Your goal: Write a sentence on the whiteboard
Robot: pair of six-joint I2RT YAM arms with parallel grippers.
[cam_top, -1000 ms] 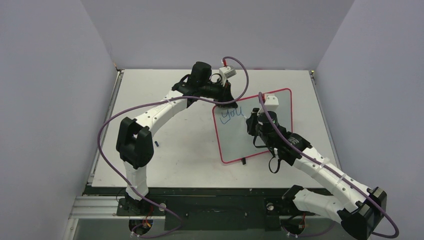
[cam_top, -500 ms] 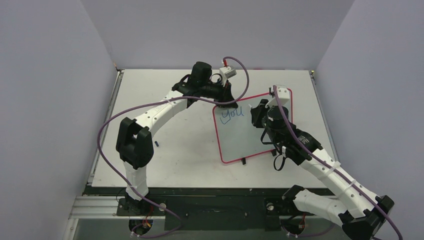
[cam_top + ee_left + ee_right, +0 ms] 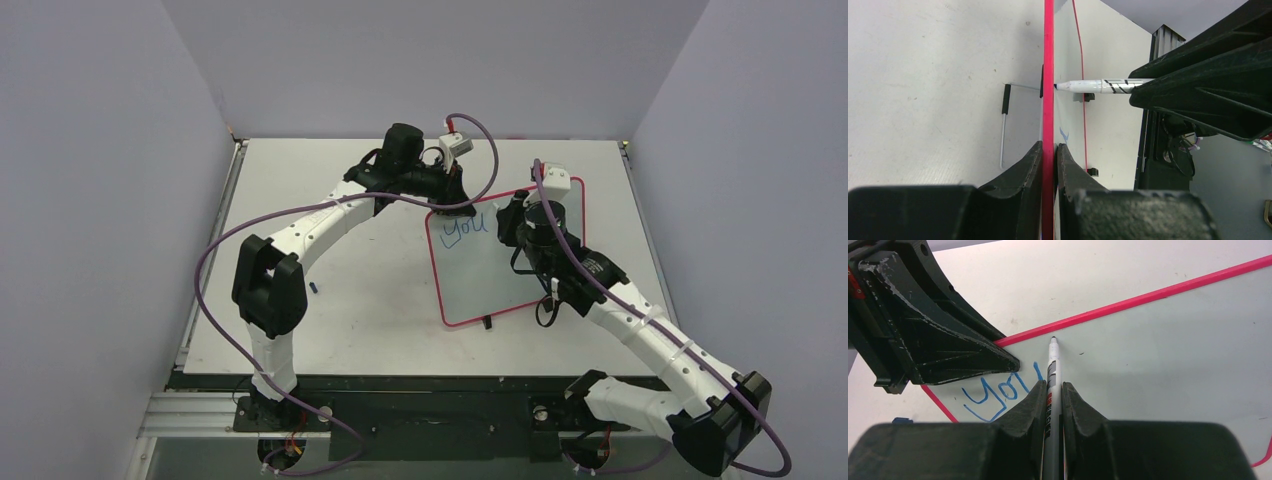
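The whiteboard (image 3: pixel 480 275) with its pink-red frame stands tilted on the table. My left gripper (image 3: pixel 452 196) is shut on its top left edge; the left wrist view shows both fingers (image 3: pixel 1023 170) clamped on the frame (image 3: pixel 1048 75). Blue lettering reading "You" (image 3: pixel 464 229) sits at the board's upper left, also in the right wrist view (image 3: pixel 995 395). My right gripper (image 3: pixel 1053 390) is shut on a white marker pen (image 3: pixel 1052 365), its tip close to the board near the top frame, just right of the word. The pen shows in the left wrist view (image 3: pixel 1098 85).
A small dark blue cap-like piece (image 3: pixel 314 288) lies on the table left of the board. The board's black foot (image 3: pixel 486 322) rests near the front. Grey walls enclose the table on three sides.
My right gripper rose a little and moved toward the board's top frame, just right of the word. The lettering and the left arm are unchanged.
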